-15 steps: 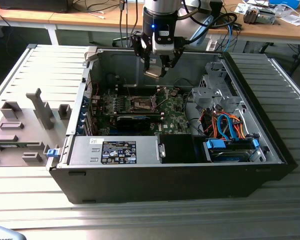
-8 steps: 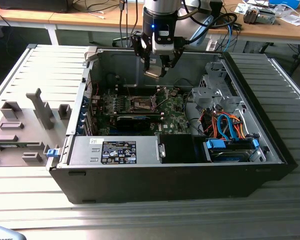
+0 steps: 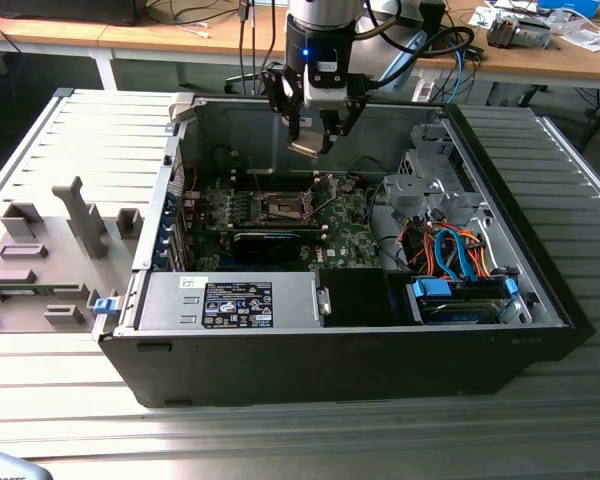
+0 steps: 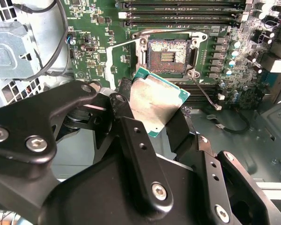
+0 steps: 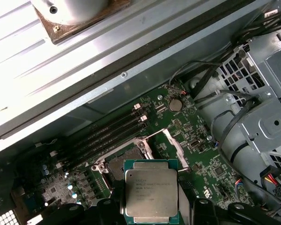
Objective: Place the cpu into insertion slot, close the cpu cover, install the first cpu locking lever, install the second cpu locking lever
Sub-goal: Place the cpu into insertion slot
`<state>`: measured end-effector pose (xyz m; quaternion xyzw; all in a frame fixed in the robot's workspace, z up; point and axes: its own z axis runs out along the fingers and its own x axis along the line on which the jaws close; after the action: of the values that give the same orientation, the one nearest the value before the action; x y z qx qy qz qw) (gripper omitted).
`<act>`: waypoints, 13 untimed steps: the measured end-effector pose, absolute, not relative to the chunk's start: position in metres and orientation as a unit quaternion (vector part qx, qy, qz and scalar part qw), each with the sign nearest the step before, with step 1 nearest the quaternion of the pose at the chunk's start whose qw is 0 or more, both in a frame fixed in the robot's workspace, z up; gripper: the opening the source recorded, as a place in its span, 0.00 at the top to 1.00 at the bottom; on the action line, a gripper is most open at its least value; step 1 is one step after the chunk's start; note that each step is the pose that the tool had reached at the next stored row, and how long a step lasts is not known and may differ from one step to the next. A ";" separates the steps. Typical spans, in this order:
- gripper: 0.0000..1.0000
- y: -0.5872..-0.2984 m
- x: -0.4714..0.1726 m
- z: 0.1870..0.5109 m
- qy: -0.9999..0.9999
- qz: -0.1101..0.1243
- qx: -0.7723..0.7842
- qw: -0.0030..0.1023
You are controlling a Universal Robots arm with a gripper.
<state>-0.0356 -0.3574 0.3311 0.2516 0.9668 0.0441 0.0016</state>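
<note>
Clearly the work is at its first step: the jaws are clenched on the cpu (image 4: 157, 101), pinching it by two opposite edges, with its silvery-grey top facing the first wrist view and its green border showing in both wrist views. In the exterior view the cpu (image 3: 305, 148) hangs in the air inside the open computer case (image 3: 330, 365), which lies on the ribbed metal table (image 3: 280, 435); it is above the motherboard (image 3: 352, 228) and well apart from it. The insertion slot (image 4: 168, 56) is bare, its field of contacts exposed and nothing seated in it. The cpu cover (image 5: 171, 144) stands swung open at one side of the slot, so the way in looks free. I cannot pick out the two locking levers with any certainty, but with the cover up I judge them unlatched. By my reading none of the four steps is finished: the cpu is carried but not placed, the cover is not closed, and neither lever is installed.
</note>
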 end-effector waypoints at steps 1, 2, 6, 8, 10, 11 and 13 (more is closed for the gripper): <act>0.46 -0.357 -0.036 0.331 0.966 0.044 0.255 0.002; 0.46 -0.357 -0.036 0.331 0.965 0.044 0.258 0.002; 0.46 -0.357 -0.036 0.331 0.965 0.044 0.259 0.002; 0.46 -0.357 -0.036 0.331 0.965 0.044 0.260 0.002; 0.46 -0.357 -0.036 0.331 0.964 0.044 0.261 0.002; 0.46 -0.357 -0.036 0.331 0.964 0.044 0.262 0.002; 0.46 -0.357 -0.036 0.331 0.964 0.044 0.262 0.002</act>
<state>-0.0356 -0.3574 0.3312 0.2623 0.9640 0.0439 0.0020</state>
